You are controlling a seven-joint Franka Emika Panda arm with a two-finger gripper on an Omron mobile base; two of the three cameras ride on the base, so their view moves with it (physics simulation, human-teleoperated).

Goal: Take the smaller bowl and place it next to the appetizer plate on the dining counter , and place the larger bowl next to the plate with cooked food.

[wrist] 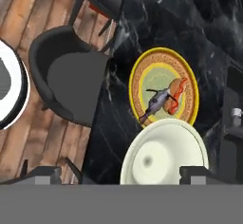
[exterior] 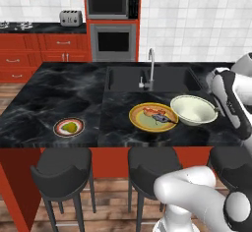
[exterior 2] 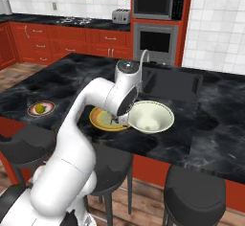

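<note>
Left base view: larger bowl (exterior: 193, 109) sits upright on dining counter (exterior: 59, 93), touching the right edge of the plate w/ cooked food (exterior: 153, 117). Appetizer plate (exterior: 68, 127) lies well apart, near the counter's front left.

Right base view: arm bends over the yellow plate; bowl just right of it, sink (exterior 2: 172, 84) behind.

Hand view: gripper (wrist: 121, 173) w/ fingers spread wide, one each side of the bowl, nothing clamped. Stool (wrist: 71, 78) beside the counter.

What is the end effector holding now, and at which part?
Nothing is held. The end effector is open above the larger bowl, which rests on the dining counter.
</note>
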